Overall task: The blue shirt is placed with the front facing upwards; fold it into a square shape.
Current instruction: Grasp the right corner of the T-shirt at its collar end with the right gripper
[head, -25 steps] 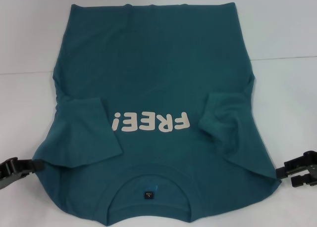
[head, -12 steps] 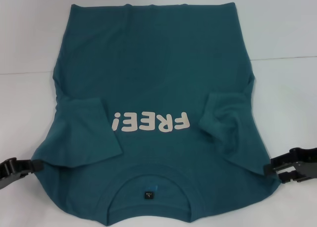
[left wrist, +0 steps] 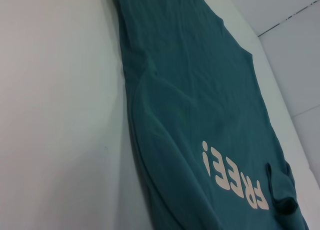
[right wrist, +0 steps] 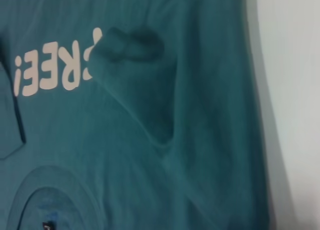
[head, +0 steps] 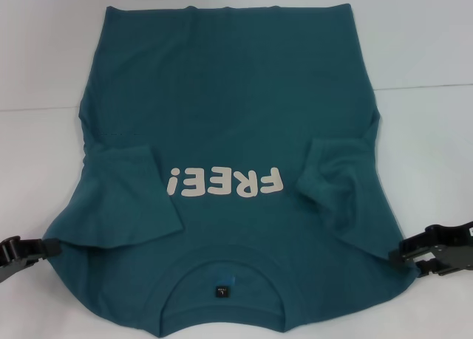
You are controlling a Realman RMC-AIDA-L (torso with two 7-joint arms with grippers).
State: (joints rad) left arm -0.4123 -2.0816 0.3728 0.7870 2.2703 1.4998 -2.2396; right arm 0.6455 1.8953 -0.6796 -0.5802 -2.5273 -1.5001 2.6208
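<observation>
The blue shirt (head: 229,125) lies flat on the table, front up, with "FREE!" (head: 225,182) on the chest. Its collar (head: 222,280) and black label are at the near edge, and both short sleeves are folded inward over the body. My left gripper (head: 35,256) is low at the shirt's near left shoulder corner, nearly shut, its upper finger touching the cloth edge. At the near right shoulder edge, my right gripper (head: 410,259) is open with its fingertips against the fabric. The left wrist view shows the shirt (left wrist: 200,104), and the right wrist view shows the same shirt (right wrist: 150,140), neither with fingers in sight.
A white table (head: 429,139) surrounds the shirt on the left, right and far sides. A seam in the table surface (head: 425,84) runs off to the right behind the shirt.
My right gripper has moved slightly left at the shirt's right shoulder edge. The left gripper has drifted slightly left. The shirt has not shifted.
</observation>
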